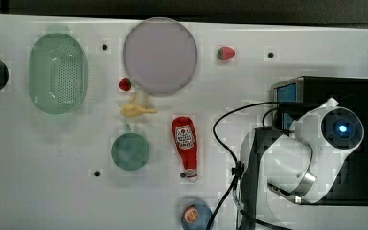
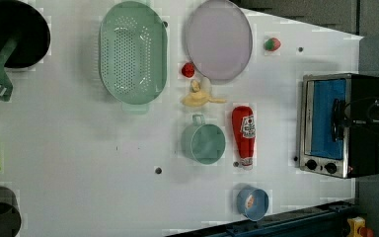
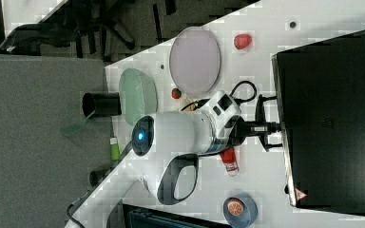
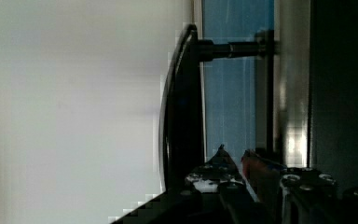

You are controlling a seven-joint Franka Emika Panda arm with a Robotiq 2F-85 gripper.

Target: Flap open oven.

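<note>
The oven (image 1: pixel 341 89) is a black box at the top view's right, with a silver front frame (image 2: pixel 306 123), blue glass door (image 2: pixel 328 118) and small black knobs (image 2: pixel 321 166). Its door looks shut against the frame. My gripper (image 4: pixel 235 156) is at the door's black bar handle (image 4: pixel 182 116). Both fingertips (image 4: pixel 221 153) stand in the space between the bar and the glass, a narrow gap between them and nothing in it. In the right view the gripper (image 3: pixel 272 127) reaches past the handle (image 3: pixel 261 107) to the oven front (image 3: pixel 281 95). In the left view the gripper (image 2: pixel 336 116) sits mid-door.
A red ketchup bottle (image 1: pixel 185 143) lies just off the oven's front, with a blue bowl (image 1: pixel 195 215) near it. Farther off are a green cup (image 1: pixel 130 151), a banana (image 1: pixel 136 108), a purple plate (image 1: pixel 159 55) and a green colander (image 1: pixel 57 73). A black cable (image 1: pixel 220 139) loops beside the arm.
</note>
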